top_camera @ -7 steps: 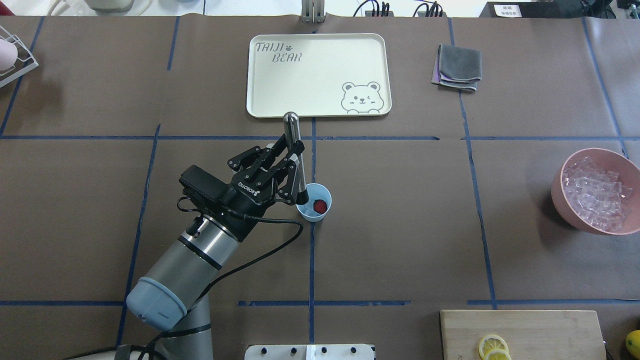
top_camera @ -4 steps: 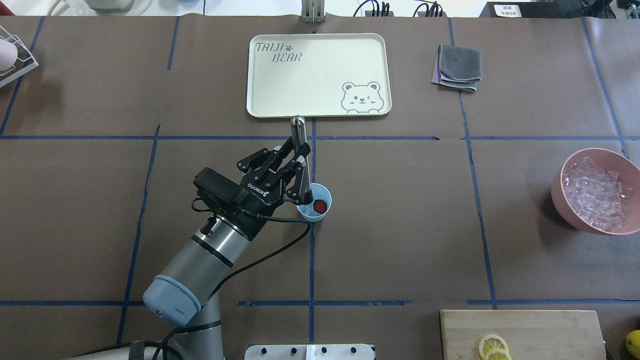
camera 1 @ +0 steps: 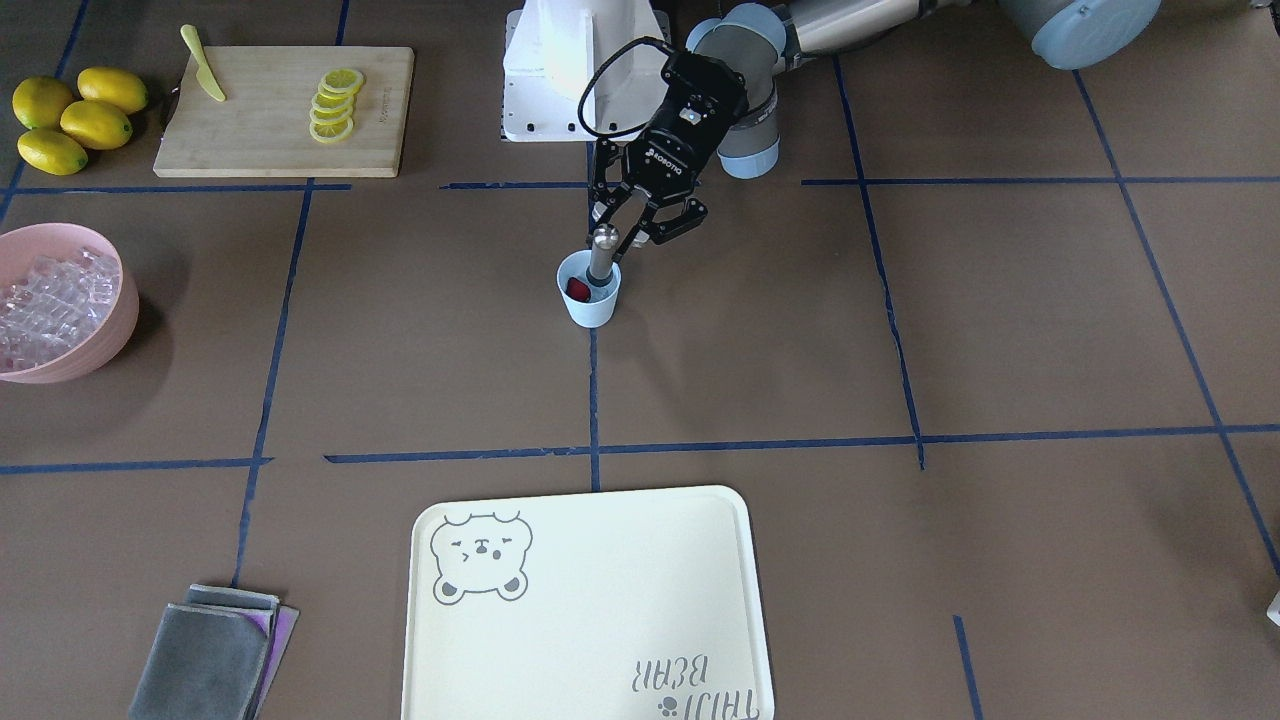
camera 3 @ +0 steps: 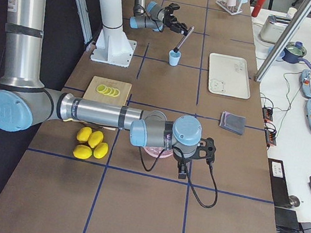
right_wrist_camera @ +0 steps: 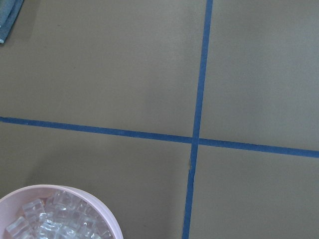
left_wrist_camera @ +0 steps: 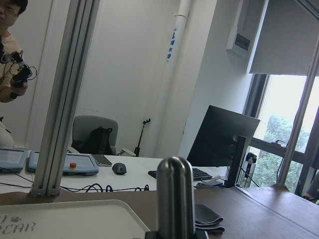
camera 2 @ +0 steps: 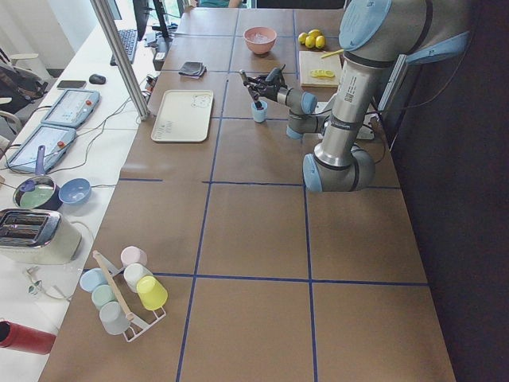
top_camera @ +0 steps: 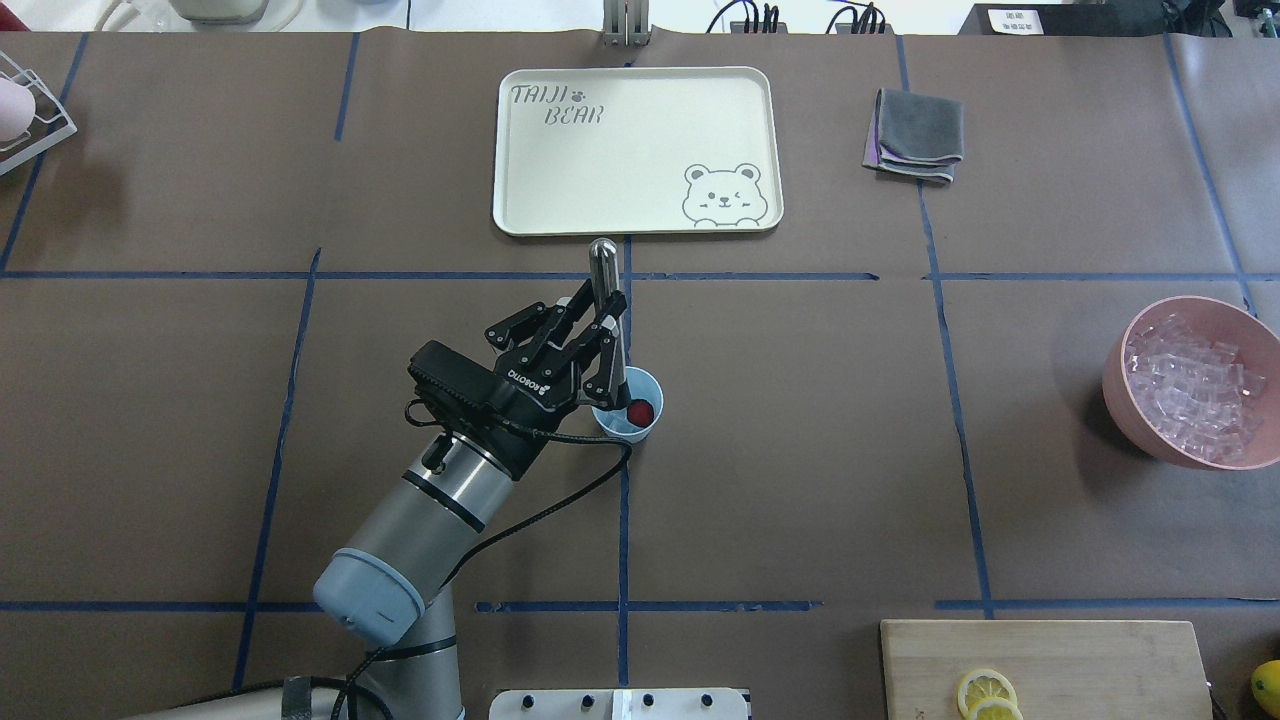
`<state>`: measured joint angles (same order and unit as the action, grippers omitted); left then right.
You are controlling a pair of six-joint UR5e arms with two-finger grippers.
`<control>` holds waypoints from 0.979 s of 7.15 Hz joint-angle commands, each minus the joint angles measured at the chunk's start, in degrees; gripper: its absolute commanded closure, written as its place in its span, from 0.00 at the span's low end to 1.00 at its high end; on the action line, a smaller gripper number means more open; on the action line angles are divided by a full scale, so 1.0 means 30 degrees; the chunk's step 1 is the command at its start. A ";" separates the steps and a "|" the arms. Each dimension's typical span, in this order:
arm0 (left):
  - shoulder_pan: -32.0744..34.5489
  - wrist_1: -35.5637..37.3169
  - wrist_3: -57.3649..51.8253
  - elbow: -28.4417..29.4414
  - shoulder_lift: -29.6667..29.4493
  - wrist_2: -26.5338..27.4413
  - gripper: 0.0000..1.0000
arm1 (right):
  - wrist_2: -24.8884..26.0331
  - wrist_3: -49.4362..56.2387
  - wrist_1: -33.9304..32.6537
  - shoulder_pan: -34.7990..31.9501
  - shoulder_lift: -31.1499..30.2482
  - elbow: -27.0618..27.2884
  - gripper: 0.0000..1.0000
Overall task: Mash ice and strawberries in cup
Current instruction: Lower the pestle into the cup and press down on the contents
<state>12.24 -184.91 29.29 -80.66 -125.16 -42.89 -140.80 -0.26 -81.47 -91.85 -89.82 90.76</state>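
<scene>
The small pale blue plastic cup (top_camera: 630,424) stands upright near the middle of the brown paper-covered surface (top_camera: 800,450), beside a crossing of blue tape lines. One dark red strawberry piece (top_camera: 641,410) lies inside it, on the side towards the robot's right.

A polished metal muddler rod (top_camera: 604,268) enters the cup on the other side of the berry. It is tilted, with its rounded top leaning towards the far tray. Whether its lower end touches the berry cannot be told.

The left end effector (top_camera: 608,345) pinches the rod at mid-length with both fingers pressed against it. In the overhead view, its linkage covers part of the cup's rim on the robot's left.

The clear ice cubes (top_camera: 1195,385) fill a large pink bowl (top_camera: 1118,400), well apart from the cup at the robot's right edge of the surface. The right end effector (camera 3: 196,152) hangs over this bowl; it is spread wide.

A cream rectangular tray with a bear print (top_camera: 640,150) lies beyond the cup. A folded grey cloth (top_camera: 915,135) lies to the tray's right.

A wooden cutting board (top_camera: 1080,660) carries lemon slices (top_camera: 985,692) at the near right. Whole lemons (camera 1: 70,120) lie beside the board.
</scene>
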 commanded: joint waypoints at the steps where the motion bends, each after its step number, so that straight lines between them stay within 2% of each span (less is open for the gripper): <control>1: -0.0067 -0.0005 0.0023 0.0516 -0.0202 0.0262 1.00 | 0.0000 0.0000 0.0000 0.0000 0.0000 -0.0018 0.00; 7: -0.0624 -0.0064 0.0169 0.1222 -0.0231 0.0849 1.00 | 0.0000 0.0000 0.0000 0.0000 -0.0030 0.0041 0.00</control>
<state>10.44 -185.09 29.75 -77.01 -125.85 -40.43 -140.80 -0.27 -81.47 -91.84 -89.91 90.80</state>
